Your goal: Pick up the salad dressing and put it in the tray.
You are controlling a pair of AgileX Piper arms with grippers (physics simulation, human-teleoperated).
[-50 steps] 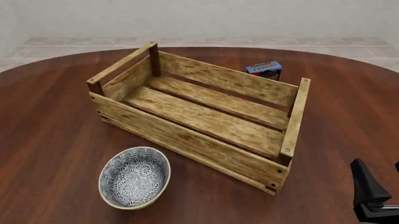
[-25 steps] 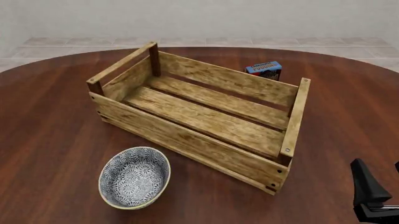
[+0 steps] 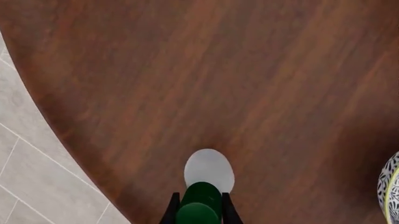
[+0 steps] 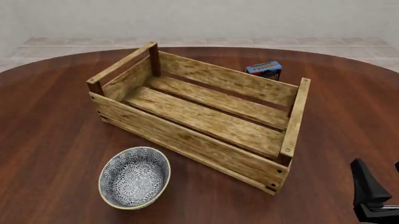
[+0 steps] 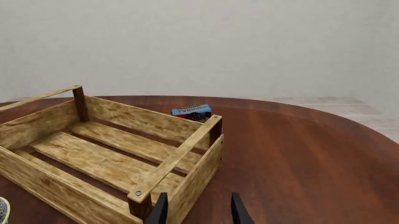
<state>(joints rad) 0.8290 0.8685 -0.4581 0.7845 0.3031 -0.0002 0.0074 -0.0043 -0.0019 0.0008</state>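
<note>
- Two arms worked at a round dark-wood table [image 4: 56,130]; only the right gripper [image 5: 198,207] appeared in the front view, low at the near right edge, and its two dark fingers stood apart with nothing between them.
- The left gripper [image 3: 199,210] showed only in its own wrist view, where its black fingers [image 3: 170,212] sat close against either side of the salad dressing [image 3: 204,191], grasping it at the dark green cap.
- Seen from above the cap, the bottle's white body stood out pale against the table, close to the table's curved edge, with grey floor tiles [image 3: 37,177] beyond that edge.
- The salad dressing was out of the front view, so its place relative to the tray could not be told from there.
- The tray [image 4: 206,119] sat slantwise in the middle of the table, its slatted floor bare.
- A blue-and-white patterned bowl [image 4: 134,177] rested on the table just in front of the tray's near long side, toward the left; its rim also peeped in at the side of the left wrist view.
- A small blue pudding box [image 4: 264,69] stood just behind the tray's far long side.
</note>
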